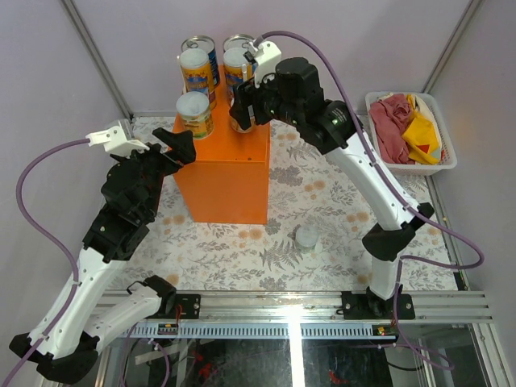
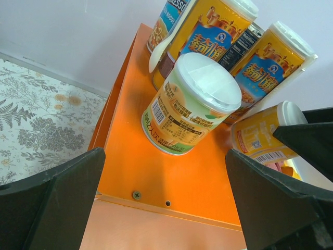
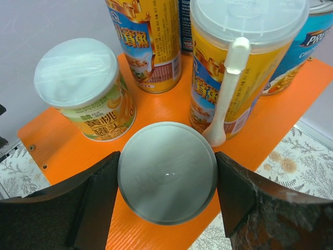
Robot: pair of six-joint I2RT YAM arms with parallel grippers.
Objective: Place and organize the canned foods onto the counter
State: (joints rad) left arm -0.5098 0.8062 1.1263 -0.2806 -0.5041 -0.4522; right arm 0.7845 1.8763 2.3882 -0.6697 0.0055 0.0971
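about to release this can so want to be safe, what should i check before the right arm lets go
1. Grip of right fingers on the short can: ok.
2. Can above the counter: ok.
3. Its base seated on the counter: cannot tell.
4. Gap to the tall can with the spoon: cannot tell.
5. Open left fingers clear of the green-labelled can: ok.

We are seeing a white basket (image 1: 427, 168) sitting at two o'clock on a floral mat (image 1: 322, 193), holding a red cloth (image 1: 390, 129) and a yellow cloth (image 1: 425, 135).
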